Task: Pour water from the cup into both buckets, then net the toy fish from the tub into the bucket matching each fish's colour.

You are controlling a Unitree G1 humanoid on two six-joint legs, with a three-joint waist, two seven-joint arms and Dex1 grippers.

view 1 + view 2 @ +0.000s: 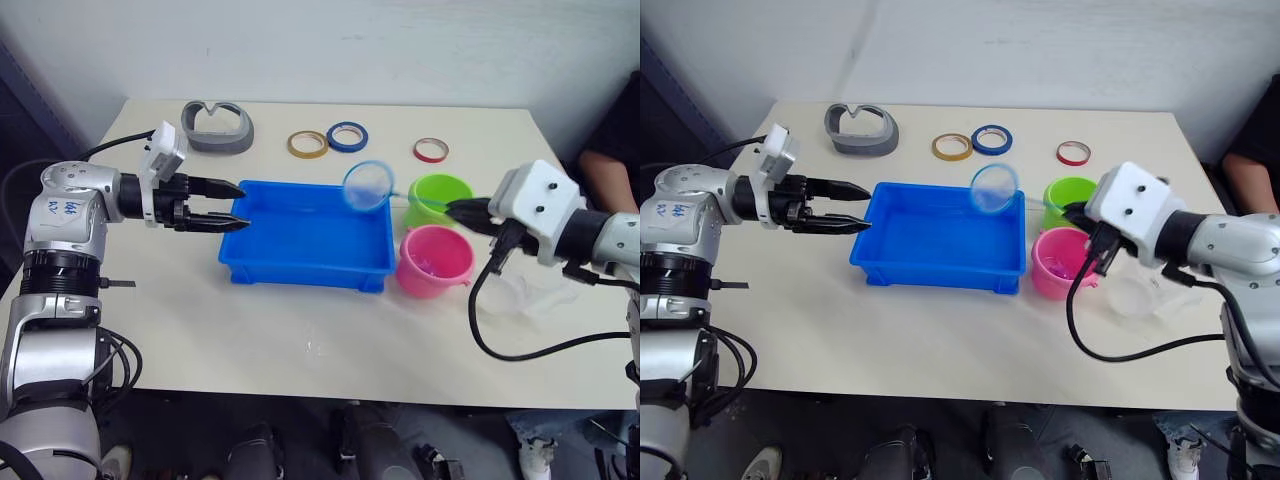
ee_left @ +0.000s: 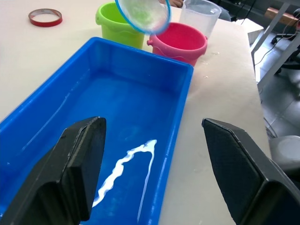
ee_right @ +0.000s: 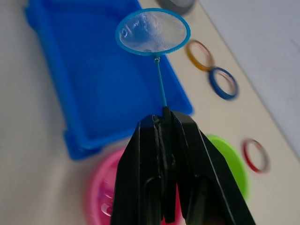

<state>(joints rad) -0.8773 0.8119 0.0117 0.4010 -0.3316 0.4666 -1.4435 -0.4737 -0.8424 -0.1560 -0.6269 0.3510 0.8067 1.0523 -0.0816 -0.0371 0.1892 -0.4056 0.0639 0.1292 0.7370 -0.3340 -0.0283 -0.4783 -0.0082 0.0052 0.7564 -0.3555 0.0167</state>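
Glossy blue plastic tub [image 1: 300, 262], fine translucent mesh net [image 3: 152, 32], smooth plastic buckets [image 1: 434, 262], matt table [image 1: 300, 350]

table [image 1: 300, 350] – beige, rectangular | wall [image 1: 400, 45] – plain white | floor [image 1: 300, 445] – dark

The robot's arms are shiny silver with black joints. Black cables loop from them. Each tool, the left tool [image 1: 238, 205] and right tool [image 1: 452, 208], has two black fingers behind a white block.

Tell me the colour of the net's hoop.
Light blue; the net hoop shows best in the right wrist view.
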